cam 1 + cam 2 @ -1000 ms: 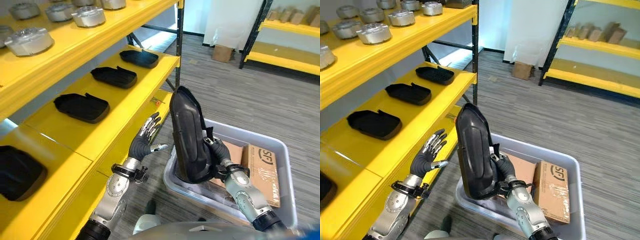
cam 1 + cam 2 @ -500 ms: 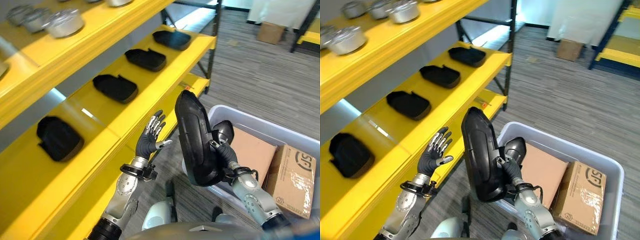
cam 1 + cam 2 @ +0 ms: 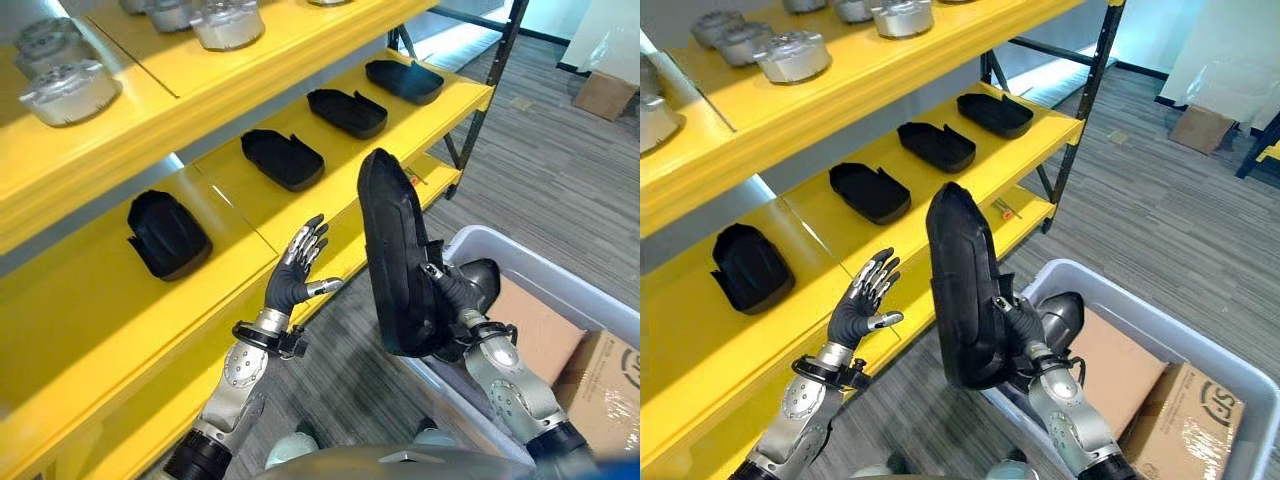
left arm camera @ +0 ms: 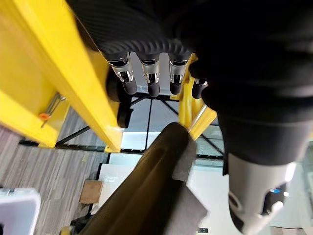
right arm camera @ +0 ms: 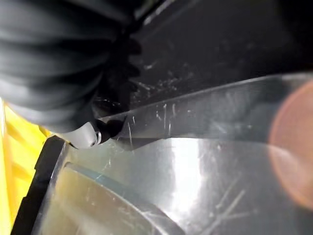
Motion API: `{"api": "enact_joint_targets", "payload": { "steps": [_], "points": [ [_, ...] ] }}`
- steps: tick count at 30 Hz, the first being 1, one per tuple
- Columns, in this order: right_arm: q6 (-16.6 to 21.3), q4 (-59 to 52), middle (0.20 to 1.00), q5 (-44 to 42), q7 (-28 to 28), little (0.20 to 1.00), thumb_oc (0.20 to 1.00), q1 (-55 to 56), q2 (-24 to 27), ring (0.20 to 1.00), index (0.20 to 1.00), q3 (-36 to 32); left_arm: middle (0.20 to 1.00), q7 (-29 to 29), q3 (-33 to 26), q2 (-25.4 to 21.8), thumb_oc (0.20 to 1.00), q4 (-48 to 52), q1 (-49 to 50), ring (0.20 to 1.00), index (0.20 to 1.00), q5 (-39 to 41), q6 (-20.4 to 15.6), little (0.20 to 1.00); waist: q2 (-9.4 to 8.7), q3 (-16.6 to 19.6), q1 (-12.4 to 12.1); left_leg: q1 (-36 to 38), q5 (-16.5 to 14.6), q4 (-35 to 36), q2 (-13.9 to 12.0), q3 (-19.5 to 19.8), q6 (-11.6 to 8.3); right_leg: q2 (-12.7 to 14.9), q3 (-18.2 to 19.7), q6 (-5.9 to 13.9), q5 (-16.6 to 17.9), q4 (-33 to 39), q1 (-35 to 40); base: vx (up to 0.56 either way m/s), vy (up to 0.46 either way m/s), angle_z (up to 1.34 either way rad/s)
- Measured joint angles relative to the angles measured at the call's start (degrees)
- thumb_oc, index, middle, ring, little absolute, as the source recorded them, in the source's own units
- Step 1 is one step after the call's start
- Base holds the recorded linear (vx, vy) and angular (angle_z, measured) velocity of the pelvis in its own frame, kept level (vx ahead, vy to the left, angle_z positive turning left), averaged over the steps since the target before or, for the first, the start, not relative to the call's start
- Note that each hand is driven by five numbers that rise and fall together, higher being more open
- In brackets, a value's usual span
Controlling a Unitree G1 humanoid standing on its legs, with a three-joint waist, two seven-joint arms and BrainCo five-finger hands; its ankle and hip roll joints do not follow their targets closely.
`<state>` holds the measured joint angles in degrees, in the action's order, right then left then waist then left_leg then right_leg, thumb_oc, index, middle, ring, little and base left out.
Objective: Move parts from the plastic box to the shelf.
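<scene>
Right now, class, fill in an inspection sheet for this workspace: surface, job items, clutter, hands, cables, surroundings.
Surface: yellow shelf, middle level with free space near the robot.
Job's things: black part held upright above the edge of the grey plastic box; four black parts lying in a row on the middle shelf.
Clutter: cardboard boxes inside the plastic box; silver round parts on the upper shelf.
Hands: right hand gripping the black part; left hand open, raised beside it, apart from it.
Cables: nothing seen.
Surroundings: grey plank floor, a cardboard box on it.
</scene>
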<state>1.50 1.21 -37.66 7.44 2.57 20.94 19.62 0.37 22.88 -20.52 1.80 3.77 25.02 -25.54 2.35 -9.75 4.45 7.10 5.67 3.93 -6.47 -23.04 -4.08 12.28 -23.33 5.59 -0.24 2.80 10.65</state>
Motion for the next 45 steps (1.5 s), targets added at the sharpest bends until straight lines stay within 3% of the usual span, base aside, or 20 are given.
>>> {"api": "enact_joint_targets", "payload": {
  "steps": [4,7,10,13,16,17,18,19,23,24,27,29,31,33,34,35,38,45],
  "points": [
    [-0.53,-0.15,0.2,0.01,0.28,0.2,0.2,0.0,-0.87,0.2,0.2,1.66,1.0,0.03,0.4,-1.27,1.0,0.1,-0.19,1.0,1.0,-1.92,0.01,1.0,-0.26,0.14,-1.25,-0.13,-2.21,1.46,3.7,1.89,3.2,3.48,-1.93,0.84,0.39,-2.15,0.09,-0.1,0.373,0.55],
    [-1.62,-0.14,0.2,0.02,0.11,0.2,0.2,0.87,-3.47,0.2,0.2,2.96,1.0,0.12,0.33,-3.15,1.0,0.12,2.07,1.0,1.0,-2.09,0.08,1.0,-1.05,0.61,-2.94,-1.25,-3.22,1.76,6.18,3.8,4.32,6.06,-2.77,2.02,1.24,-3.77,0.07,-0.2,0.391,0.36],
    [-2.01,-0.15,0.2,0.06,0.02,0.2,0.2,0.94,-4.6,0.2,0.2,3.96,1.0,0.22,0.07,-5.21,1.0,0.15,2.01,1.0,1.0,-2.61,0.03,1.0,-2.08,0.22,-4.35,-2.34,-2.96,1.8,7.36,5.93,5.83,7.77,-2.88,2.51,1.84,-6.71,-0.81,-0.18,0.296,0.49],
    [-2.02,-0.29,0.2,0.05,-0.37,0.2,0.2,1.14,-4.74,0.2,0.2,4.04,1.0,1.99,-0.19,-5.6,1.0,0.32,2.01,1.0,1.0,-7.9,-0.19,1.0,-2.09,0.17,-5.21,-3.54,-2.72,1.79,7.54,6.4,6.83,9.39,-3.61,2.45,3.66,-12.62,-3.31,-0.13,0.278,0.47],
    [-2.02,-0.42,0.2,0.05,-0.45,0.2,0.2,1.3,-4.92,0.2,0.2,4.08,1.0,2.71,-1.51,-5.63,1.0,0.68,3.1,1.0,1.0,-8.27,-0.18,1.0,-2.14,0.0,-6.42,-3.83,-2.27,1.8,7.82,6.83,8.23,11.09,-4.09,2.79,5.6,-17.38,-5.64,-0.08,0.193,0.29],
    [-2.01,-0.42,0.2,0.02,-0.28,0.2,0.2,1.37,-4.89,0.2,0.2,3.86,1.0,2.51,-2.54,-5.45,1.0,0.91,3.48,1.0,1.0,-8.22,-0.13,1.0,-1.9,-0.17,-6.72,-3.77,-1.77,1.76,8.22,8.89,9.4,11.49,-2.57,3.39,5.56,-20.54,-6.97,-0.08,0.05,0.52],
    [-1.99,-0.41,0.2,-0.02,0.07,0.2,0.2,1.56,-5.18,0.2,0.2,3.83,1.0,2.49,-2.92,-5.35,1.0,0.92,3.26,1.0,1.0,-8.16,-0.04,1.0,-1.6,-0.23,-5.78,-4.04,-1.46,1.77,8.04,11.17,9.75,9.88,0.21,4.08,1.78,-22.07,-7.52,-0.05,0.033,0.96],
    [-2.0,-0.48,0.2,-0.25,0.3,0.2,0.2,1.74,-5.02,0.2,0.2,3.91,1.0,2.39,-3.2,-5.38,1.0,1.0,2.61,1.0,1.0,-8.13,-0.05,1.0,-1.41,-0.27,-4.86,-4.85,-1.02,1.76,7.49,13.33,9.57,5.48,3.73,3.79,-1.44,-21.31,-7.68,-0.02,0.031,1.07],
    [-2.33,-1.85,0.2,-0.29,0.4,0.2,0.2,2.14,-4.49,0.2,0.2,3.53,1.0,2.07,-4.5,-5.63,1.0,2.17,4.04,1.0,1.0,-5.8,0.35,1.0,-3.04,0.41,-5.16,-6.11,-0.8,1.78,8.41,15.64,9.39,-7.33,10.6,-0.31,-5.89,-12.31,-9.13,0.07,0.04,0.59],
    [-2.33,-2.53,0.2,-0.29,-0.09,0.2,0.2,2.24,-4.07,0.2,0.2,3.02,1.0,2.05,-4.45,-5.41,1.0,2.51,4.55,1.0,1.0,-5.63,0.36,1.0,-3.55,0.7,-5.0,-6.41,-0.79,1.78,9.24,16.1,9.34,-8.73,11.99,-3.24,-6.12,-10.04,-9.1,0.05,0.024,0.38],
    [-2.28,-2.65,0.2,-0.33,-0.55,0.2,0.2,2.45,-1.23,0.2,0.2,0.91,1.0,1.99,-2.34,-3.47,1.0,2.62,4.39,1.0,1.0,-5.91,-0.02,1.0,-1.71,1.95,-3.4,-8.32,-0.68,1.77,9.81,18.84,8.88,-12.11,18.86,-3.43,-5.27,-4.26,-6.67,0.03,0.017,0.5],
    [-2.28,-2.39,0.2,-0.32,-0.37,0.2,0.2,2.56,0.61,0.2,0.2,-0.25,1.0,1.72,-2.01,-2.29,1.0,2.7,3.87,1.0,1.0,-5.39,-0.72,1.0,-1.43,1.79,-2.33,-9.11,0.06,1.76,10.49,20.67,8.16,-12.42,19.88,-4.76,-3.83,-3.02,-6.18,0.05,0.007,0.54],
    [-2.17,-2.37,0.2,-0.34,-0.24,0.2,0.2,3.76,0.21,0.2,0.2,-1.4,1.0,1.18,-1.21,-2.22,1.0,2.6,2.58,1.0,1.0,-4.28,-0.73,1.0,-1.23,1.74,-0.86,-8.97,0.94,1.76,10.64,24.27,8.59,-12.89,22.29,-4.59,-5.19,-6.28,-6.5,0.06,-0.01,0.73],
    [-2.06,-2.03,0.2,-0.37,-0.04,0.2,0.2,4.25,-0.18,0.2,0.2,-1.49,1.0,0.43,-0.42,-2.44,1.0,2.88,0.06,1.0,1.0,-4.21,-1.11,1.0,-1.08,1.49,0.24,-8.29,1.28,1.49,10.05,26.88,9.13,-13.93,26.6,-2.37,-8.92,-11.59,-9.88,0.16,-0.051,0.79],
    [-1.94,-1.85,0.2,-0.35,-0.35,0.2,0.2,4.01,-0.73,0.2,0.2,-1.23,1.0,0.08,-0.66,-2.95,1.0,3.47,-0.41,1.0,1.0,-4.26,-1.19,1.0,-2.18,1.77,-0.3,-8.23,0.6,1.51,10.66,27.14,8.67,-13.49,28.36,-2.12,-7.93,-9.68,-10.55,0.19,-0.046,0.35],
    [-1.67,-1.33,0.2,-0.33,-0.83,0.2,0.2,3.86,-0.92,0.2,0.2,-1.14,1.0,0.0,-0.65,-2.85,1.0,3.51,-0.68,1.0,1.0,-4.3,-1.09,1.0,-2.23,1.73,-0.58,-7.96,0.31,1.53,10.75,27.62,8.67,-13.18,28.1,-3.93,-7.07,-9.41,-10.15,0.17,-0.027,0.21],
    [-1.34,-1.35,0.2,-0.21,-1.83,0.2,0.2,3.83,-0.64,0.2,0.2,-0.77,1.0,-0.01,-0.46,-2.99,1.0,5.09,0.07,1.0,1.0,-4.21,-0.69,1.0,-1.44,1.9,-0.93,-7.87,-0.22,1.78,10.18,26.83,7.95,-13.44,26.96,-5.63,-5.07,-5.06,-7.69,0.15,-0.034,0.1],
    [0.34,-1.36,0.2,1.36,-2.1,0.2,0.2,3.85,-0.47,0.2,0.2,0.03,1.0,0.02,-0.53,-2.89,1.0,5.13,0.52,1.0,1.0,-4.67,0.57,1.0,-2.03,1.61,-0.41,-5.47,-0.58,1.46,10.13,26.44,6.87,-13.6,26.06,-5.62,-5.1,-1.81,-3.58,0.17,-0.054,0.04]
  ]
}}
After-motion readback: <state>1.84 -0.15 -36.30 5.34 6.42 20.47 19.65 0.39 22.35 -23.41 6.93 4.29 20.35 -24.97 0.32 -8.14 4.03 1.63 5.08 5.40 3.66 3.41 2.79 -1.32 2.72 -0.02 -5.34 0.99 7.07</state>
